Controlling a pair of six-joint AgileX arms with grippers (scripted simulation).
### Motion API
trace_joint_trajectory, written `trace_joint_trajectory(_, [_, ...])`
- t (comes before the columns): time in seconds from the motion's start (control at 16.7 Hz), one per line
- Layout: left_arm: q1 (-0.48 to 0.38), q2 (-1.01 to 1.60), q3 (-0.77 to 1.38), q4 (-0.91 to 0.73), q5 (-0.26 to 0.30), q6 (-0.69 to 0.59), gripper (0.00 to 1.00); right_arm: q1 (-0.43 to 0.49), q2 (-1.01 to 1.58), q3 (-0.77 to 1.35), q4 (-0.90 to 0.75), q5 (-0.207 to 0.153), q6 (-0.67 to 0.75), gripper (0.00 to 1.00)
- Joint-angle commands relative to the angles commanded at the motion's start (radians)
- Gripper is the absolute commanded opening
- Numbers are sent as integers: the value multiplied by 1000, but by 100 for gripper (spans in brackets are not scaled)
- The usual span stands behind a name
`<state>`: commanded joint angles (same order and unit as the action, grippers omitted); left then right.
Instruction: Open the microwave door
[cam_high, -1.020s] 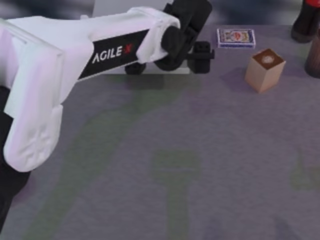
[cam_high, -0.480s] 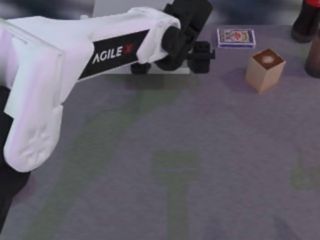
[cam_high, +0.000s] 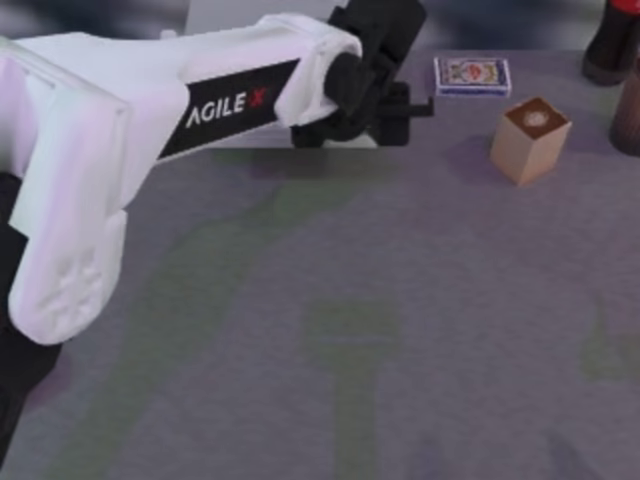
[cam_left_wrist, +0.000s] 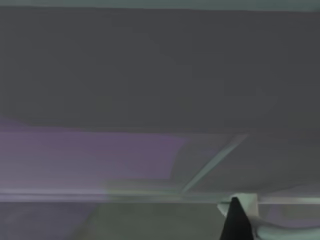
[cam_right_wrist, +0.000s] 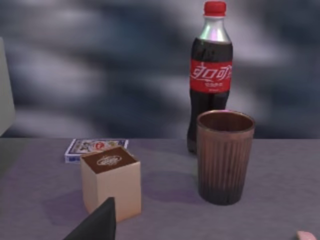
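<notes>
The white microwave (cam_high: 240, 20) stands at the table's far middle, largely hidden under my left arm. My left gripper (cam_high: 402, 106) is up against its front, near the right end. In the left wrist view the microwave door (cam_left_wrist: 150, 75) fills the picture. Its grey front shows a purple reflection of the tabletop. There my left gripper (cam_left_wrist: 236, 222) sits right beside the white handle (cam_left_wrist: 248, 204). My right gripper (cam_right_wrist: 205, 236) is out of the top view, parked low over the table and open, holding nothing.
At the back right are a tan box (cam_high: 529, 138), a flat card pack (cam_high: 471, 75), a cola bottle (cam_high: 612, 40) and a brown ribbed cup (cam_high: 630, 110). The right wrist view faces the same tan box (cam_right_wrist: 110, 182) and cup (cam_right_wrist: 225, 155).
A black part below my left wrist has slid right, toward the gripper block at the handle. The arm itself has hardly shifted. The door has not visibly moved.
</notes>
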<state>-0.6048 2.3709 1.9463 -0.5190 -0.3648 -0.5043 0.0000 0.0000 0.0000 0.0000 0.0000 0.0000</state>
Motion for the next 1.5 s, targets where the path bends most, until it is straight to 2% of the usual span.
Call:
trace_joint_trajectory(0.48, [0,0,0,0,0,0,0,0,0,0,0,0,0,100])
trace_joint_trajectory(0.54, [-37,-27,-56,-8,12,-2,0,0,0,0,0,0,0,100])
trace_joint_trajectory(0.9, [-32,-93,-163,55,-19,-27,0,0,0,0,0,0,0,100])
trace_joint_trajectory(1.5, [-32,-98,-167,59,-20,-29,0,0,0,0,0,0,0,100])
